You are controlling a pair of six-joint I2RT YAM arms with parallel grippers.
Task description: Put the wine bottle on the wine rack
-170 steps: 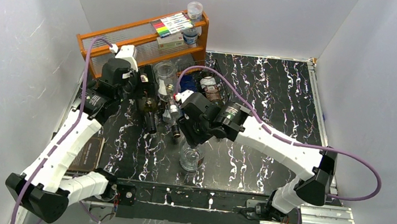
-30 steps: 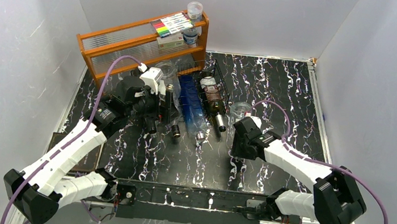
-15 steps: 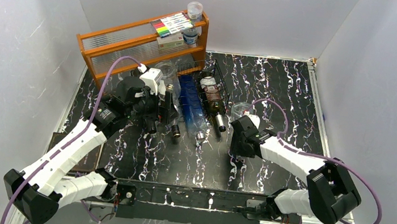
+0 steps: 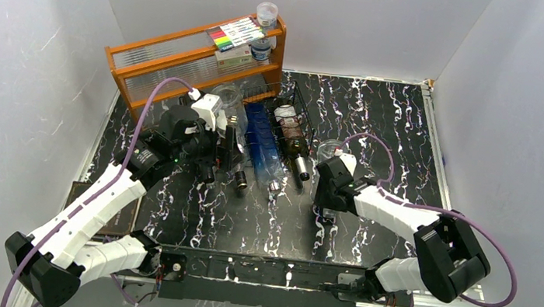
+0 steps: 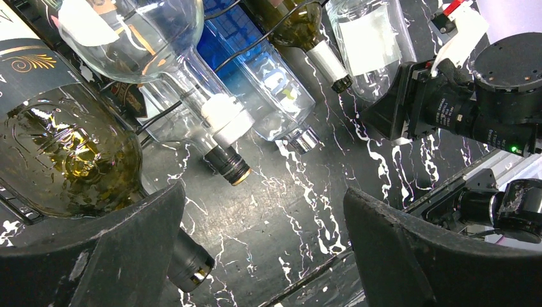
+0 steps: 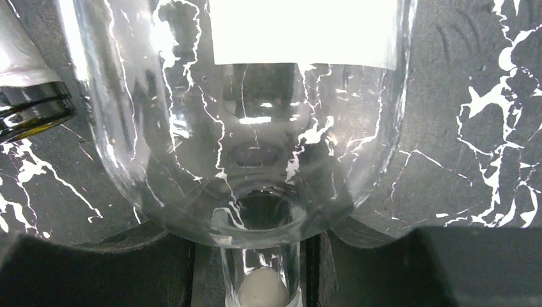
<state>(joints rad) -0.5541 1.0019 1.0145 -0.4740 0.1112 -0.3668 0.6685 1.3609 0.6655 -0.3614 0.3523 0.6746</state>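
The low black wire wine rack (image 4: 298, 99) stands at the back centre and holds several lying bottles: a dark one with yellow wine (image 5: 57, 153), a clear corked one (image 5: 192, 83), a blue one (image 4: 258, 138) and an olive one (image 4: 292, 137). My right gripper (image 4: 324, 177) is closing on the neck (image 6: 262, 275) of a clear wine bottle with a white label (image 4: 327, 153), just right of the rack. That bottle fills the right wrist view (image 6: 243, 128). My left gripper (image 4: 212, 155) hangs open and empty over the necks at the rack's left end (image 5: 262, 256).
An orange wooden shelf (image 4: 187, 53) with a marker box and small jars stands behind the rack at the back left. A dark flat plaque (image 4: 118, 210) lies at the front left. White walls close in the table on three sides.
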